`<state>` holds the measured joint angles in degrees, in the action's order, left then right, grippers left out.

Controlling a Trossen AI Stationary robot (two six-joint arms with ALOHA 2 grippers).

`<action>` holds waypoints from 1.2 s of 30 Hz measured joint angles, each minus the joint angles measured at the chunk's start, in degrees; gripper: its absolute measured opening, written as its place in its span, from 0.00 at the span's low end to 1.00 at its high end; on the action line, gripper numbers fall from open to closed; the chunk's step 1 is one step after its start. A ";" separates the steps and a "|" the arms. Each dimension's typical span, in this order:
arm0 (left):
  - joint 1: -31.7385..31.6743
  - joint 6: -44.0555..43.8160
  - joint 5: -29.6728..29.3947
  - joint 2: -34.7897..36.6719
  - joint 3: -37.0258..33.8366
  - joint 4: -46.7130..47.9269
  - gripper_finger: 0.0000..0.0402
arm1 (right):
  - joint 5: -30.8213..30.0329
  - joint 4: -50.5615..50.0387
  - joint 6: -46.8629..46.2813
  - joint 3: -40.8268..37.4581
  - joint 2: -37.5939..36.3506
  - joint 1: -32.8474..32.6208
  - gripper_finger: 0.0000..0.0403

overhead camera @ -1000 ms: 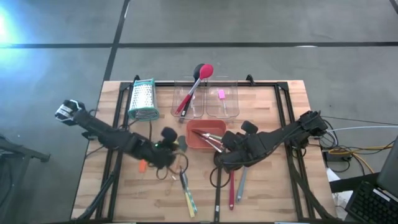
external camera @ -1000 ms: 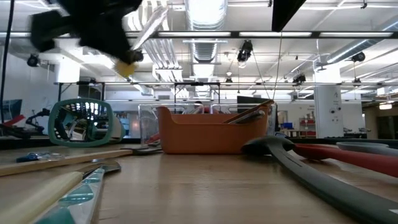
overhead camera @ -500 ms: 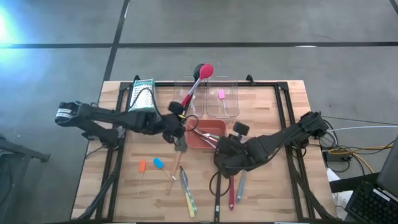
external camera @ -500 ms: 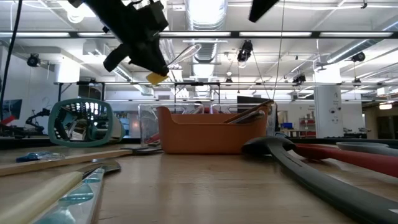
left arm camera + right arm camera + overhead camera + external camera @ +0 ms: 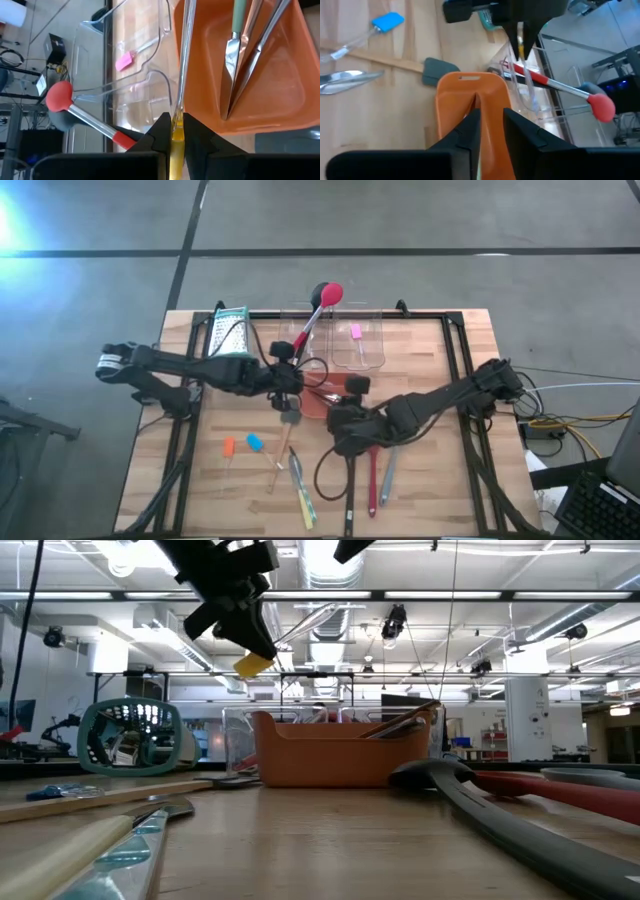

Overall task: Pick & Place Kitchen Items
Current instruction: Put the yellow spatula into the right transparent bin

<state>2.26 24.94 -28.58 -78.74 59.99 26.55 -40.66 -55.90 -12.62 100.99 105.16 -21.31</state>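
My left gripper hovers at the near edge of the clear tubs, beside the orange tray. It is shut on a small tool with a yellow head and a clear handle. My right gripper hangs just in front of the tray, its fingers almost together with nothing between them. Several thin tools lie in the tray. A red-headed spoon leans in the left tub, and a pink piece lies in the right tub. My left gripper pinches the tool at its yellow head end between the two fingers. The fingers come from the table's left, slanting down. The clear handle sticks out past the fingertips over the tub and the tray's edge. The tool is lifted clear of the table.
A metal grater with teal trim stands at the far left. An orange piece, a blue piece, a wooden-handled spatula, green-yellow tools and red and grey handles lie on the near table.
My left gripper, still shut on the yellow-headed tool, has risen from near the orange and blue pieces. It has gone toward the far edge and the right, up to the tubs and tray. My right gripper has moved to the left along the tray's near side.
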 joint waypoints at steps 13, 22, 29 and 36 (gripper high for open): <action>2.59 0.25 -3.10 -2.89 2.61 -0.11 0.07 | -0.46 1.35 5.33 -0.32 1.58 4.22 0.35; 4.16 0.61 -3.09 -2.90 4.42 0.06 0.07 | 0.02 0.64 5.32 -0.79 1.68 6.58 0.36; 4.39 0.83 -3.83 -2.90 4.58 0.24 0.07 | 0.55 0.68 5.13 -0.79 1.67 6.91 0.23; 4.40 0.94 -3.73 -2.90 4.58 0.41 0.07 | 1.42 0.63 4.42 -0.79 1.67 6.89 0.03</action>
<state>6.66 25.87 -32.30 -81.65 64.58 26.96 -39.24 -55.27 -8.20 100.20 106.83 -14.41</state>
